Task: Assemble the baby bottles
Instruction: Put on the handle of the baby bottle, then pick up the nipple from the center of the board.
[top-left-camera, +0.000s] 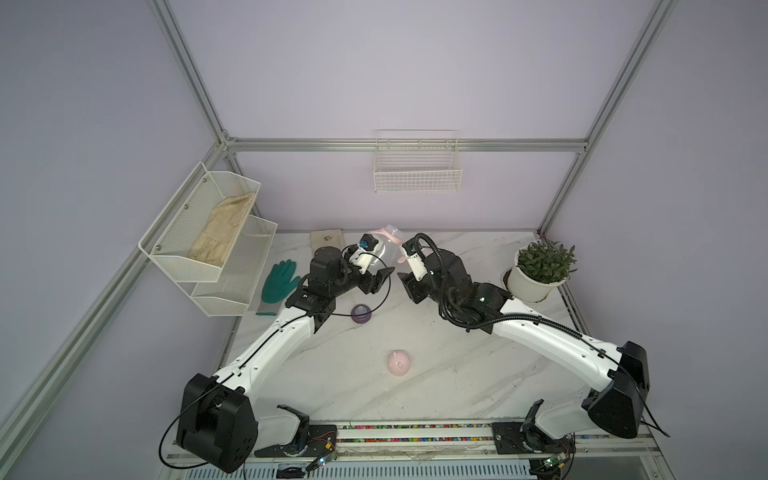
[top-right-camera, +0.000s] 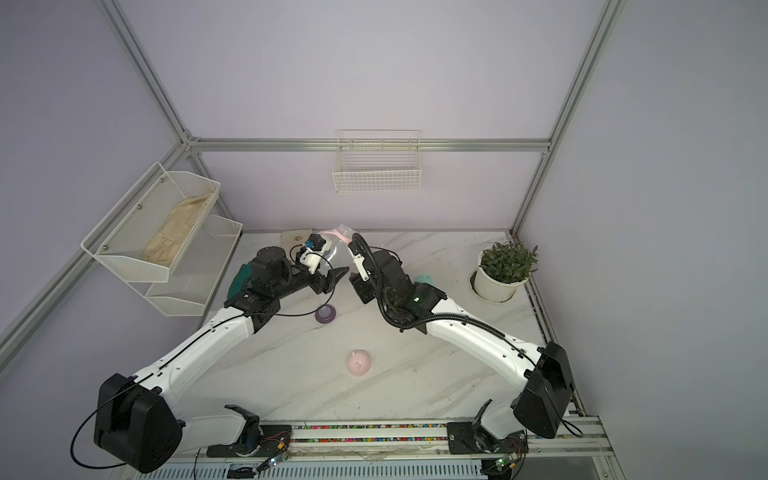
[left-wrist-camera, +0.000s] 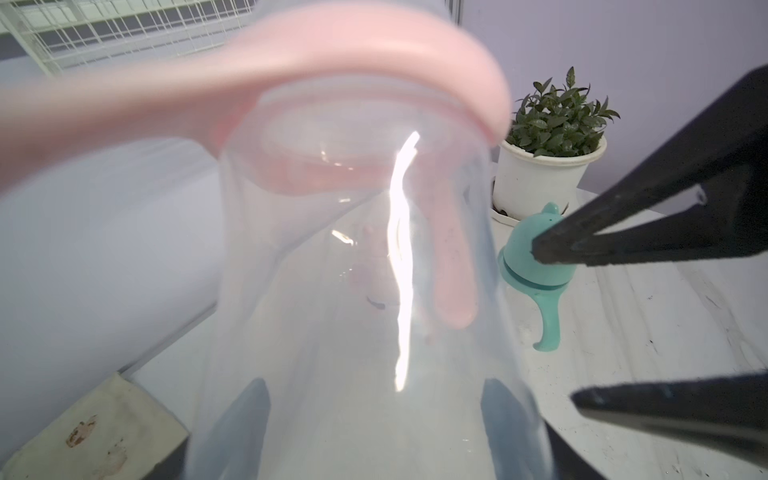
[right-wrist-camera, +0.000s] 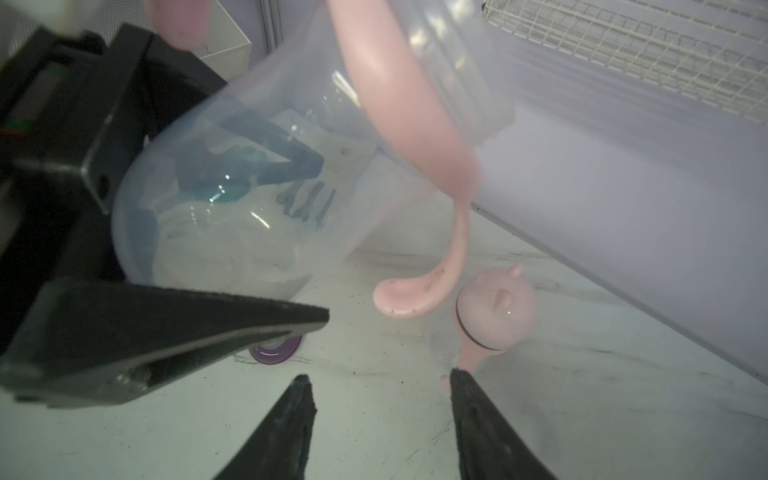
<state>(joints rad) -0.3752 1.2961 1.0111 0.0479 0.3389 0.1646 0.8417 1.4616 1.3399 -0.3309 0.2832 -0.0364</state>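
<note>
My left gripper is shut on the base of a clear baby bottle, held tilted above the back of the table. A pink two-handled ring sits around the bottle's neck. My right gripper is open with nothing between its fingers, just right of the bottle and below its hanging pink handle. A purple nipple collar lies on the table under the left arm. A pink dome cap stands near the table's middle. A mint capped bottle and a pink capped bottle lie further back.
A white plant pot stands at the back right. A green glove and a white mesh shelf are at the left. A beige block lies by the back wall, and a wire basket hangs on it.
</note>
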